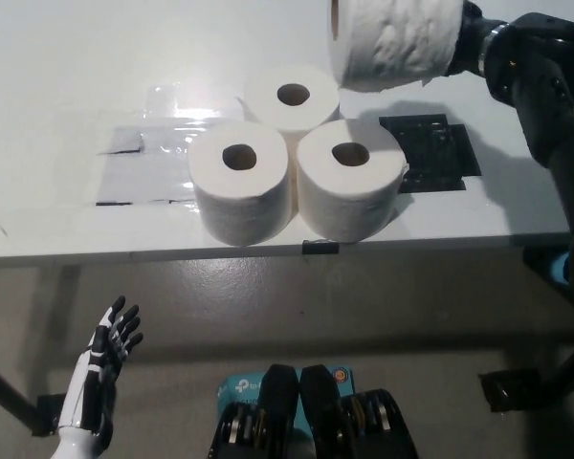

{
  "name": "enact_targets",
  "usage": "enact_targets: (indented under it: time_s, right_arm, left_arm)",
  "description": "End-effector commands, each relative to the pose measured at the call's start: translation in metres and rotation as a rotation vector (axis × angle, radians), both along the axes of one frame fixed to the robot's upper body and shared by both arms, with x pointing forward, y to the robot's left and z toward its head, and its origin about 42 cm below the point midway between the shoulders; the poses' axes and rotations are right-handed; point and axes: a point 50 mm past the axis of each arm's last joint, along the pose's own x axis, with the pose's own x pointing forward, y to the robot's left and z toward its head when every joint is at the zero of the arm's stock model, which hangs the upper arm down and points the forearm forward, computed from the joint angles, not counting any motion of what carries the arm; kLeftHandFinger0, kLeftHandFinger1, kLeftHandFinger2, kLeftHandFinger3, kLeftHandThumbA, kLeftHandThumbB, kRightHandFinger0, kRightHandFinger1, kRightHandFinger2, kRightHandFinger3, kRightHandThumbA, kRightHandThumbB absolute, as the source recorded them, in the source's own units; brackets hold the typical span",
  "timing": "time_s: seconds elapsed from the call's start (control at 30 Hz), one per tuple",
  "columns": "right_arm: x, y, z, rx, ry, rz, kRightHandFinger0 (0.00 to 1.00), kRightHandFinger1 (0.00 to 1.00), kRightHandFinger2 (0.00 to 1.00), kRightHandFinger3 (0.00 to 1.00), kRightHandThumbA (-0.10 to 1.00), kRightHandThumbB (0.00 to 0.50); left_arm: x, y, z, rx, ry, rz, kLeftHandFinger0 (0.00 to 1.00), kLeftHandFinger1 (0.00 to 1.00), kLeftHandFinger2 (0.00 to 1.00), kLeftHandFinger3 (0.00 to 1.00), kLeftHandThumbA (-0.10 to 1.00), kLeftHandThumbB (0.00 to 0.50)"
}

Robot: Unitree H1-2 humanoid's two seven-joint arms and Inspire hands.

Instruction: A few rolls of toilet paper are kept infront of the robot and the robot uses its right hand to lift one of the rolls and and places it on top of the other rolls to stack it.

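The black right hand (469,43) is gripping a roll (394,40) in the air, tilted sideways, above three upright rolls (297,158) on the table (57,76). The white left hand (103,368) is hanging low, fingers spread.

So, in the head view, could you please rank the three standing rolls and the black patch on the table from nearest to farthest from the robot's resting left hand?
From the left hand, low at picture left:
1. Front-left roll, nearest the table edge.
2. Front-right roll, beside it.
3. Back roll, behind both.
4. Black patch, far right.
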Motion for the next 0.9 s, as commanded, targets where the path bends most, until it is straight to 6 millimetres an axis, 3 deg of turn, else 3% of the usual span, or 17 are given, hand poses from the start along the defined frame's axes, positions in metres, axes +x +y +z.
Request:
enact_targets:
  time_s: [0.0, 0.1, 0.2, 0.23, 0.27, 0.3, 0.37, 0.43, 0.5, 0.53, 0.57, 0.63, 0.7, 0.77, 0.87]
  right_arm:
    - [0.006, 0.007, 0.062, -0.077, -0.188, -0.055, 0.00, 0.00, 0.00, 0.00, 0.86, 0.117]
    - [0.007, 0.007, 0.065, -0.133, -0.206, -0.082, 0.00, 0.00, 0.00, 0.03, 0.84, 0.131]
    - [0.008, 0.006, 0.070, -0.146, -0.204, -0.099, 0.00, 0.00, 0.00, 0.15, 0.77, 0.092]
    - [0.008, 0.005, 0.070, -0.154, -0.204, -0.105, 0.00, 0.00, 0.00, 0.30, 0.75, 0.088]
    - [0.008, 0.005, 0.070, -0.158, -0.205, -0.108, 0.00, 0.00, 0.00, 0.36, 0.72, 0.087]
    - [0.008, 0.005, 0.071, -0.183, -0.211, -0.115, 0.00, 0.00, 0.00, 0.52, 0.71, 0.092]
    - [0.008, 0.005, 0.073, -0.218, -0.223, -0.113, 0.00, 0.00, 0.03, 0.63, 0.70, 0.101]
    - [0.008, 0.005, 0.071, -0.289, -0.263, -0.095, 0.00, 0.00, 0.05, 0.38, 0.73, 0.074]
    - [0.008, 0.005, 0.069, -0.349, -0.287, -0.086, 0.00, 0.00, 0.05, 0.33, 0.73, 0.052]
    - [0.009, 0.008, 0.067, -0.394, -0.289, -0.092, 0.00, 0.00, 0.00, 0.23, 0.70, 0.062]
    - [0.009, 0.009, 0.067, -0.399, -0.291, -0.089, 0.00, 0.00, 0.00, 0.23, 0.69, 0.062]
    - [0.009, 0.017, 0.065, -0.455, -0.286, -0.097, 0.00, 0.00, 0.02, 0.35, 0.71, 0.048]
    - [0.008, 0.022, 0.063, -0.482, -0.289, -0.090, 0.00, 0.00, 0.18, 0.44, 0.73, 0.028]
    - [0.008, 0.025, 0.062, -0.566, -0.325, -0.081, 0.00, 0.00, 0.22, 0.40, 0.79, 0.039]
    - [0.007, 0.035, 0.056, -0.625, -0.376, -0.050, 0.00, 0.00, 0.24, 0.35, 0.81, 0.007]
  left_arm:
    - [0.006, 0.003, 0.015, 0.012, -0.058, -0.002, 1.00, 1.00, 1.00, 1.00, 1.00, 0.220]
    - [0.006, 0.003, 0.016, 0.018, -0.061, 0.000, 1.00, 1.00, 1.00, 1.00, 1.00, 0.218]
    - [0.006, 0.003, 0.016, 0.020, -0.065, -0.004, 1.00, 1.00, 1.00, 1.00, 1.00, 0.214]
    - [0.006, 0.004, 0.014, 0.017, -0.064, -0.006, 1.00, 1.00, 1.00, 1.00, 1.00, 0.213]
    - [0.006, 0.004, 0.014, 0.016, -0.064, -0.007, 1.00, 1.00, 1.00, 1.00, 1.00, 0.212]
    - [0.006, 0.003, 0.014, 0.013, -0.064, -0.008, 1.00, 1.00, 1.00, 1.00, 1.00, 0.209]
    - [0.005, 0.003, 0.014, 0.013, -0.062, -0.008, 1.00, 1.00, 1.00, 1.00, 1.00, 0.202]
    - [0.004, 0.002, 0.013, 0.011, -0.058, -0.006, 1.00, 1.00, 1.00, 1.00, 1.00, 0.204]
    - [0.005, 0.002, 0.012, 0.012, -0.057, -0.009, 1.00, 1.00, 1.00, 1.00, 1.00, 0.202]
    - [0.005, 0.002, 0.012, 0.015, -0.059, -0.010, 1.00, 1.00, 1.00, 1.00, 1.00, 0.190]
    - [0.004, 0.002, 0.013, 0.017, -0.061, -0.011, 1.00, 1.00, 1.00, 1.00, 1.00, 0.188]
    - [0.004, 0.002, 0.012, 0.025, -0.066, -0.012, 1.00, 1.00, 1.00, 1.00, 1.00, 0.169]
    - [0.003, 0.002, 0.012, 0.024, -0.063, -0.015, 1.00, 1.00, 1.00, 1.00, 1.00, 0.166]
    - [0.003, 0.001, 0.012, 0.016, -0.064, -0.018, 1.00, 1.00, 1.00, 1.00, 1.00, 0.163]
    - [0.004, 0.001, 0.013, 0.021, -0.066, -0.015, 1.00, 1.00, 1.00, 1.00, 1.00, 0.161]
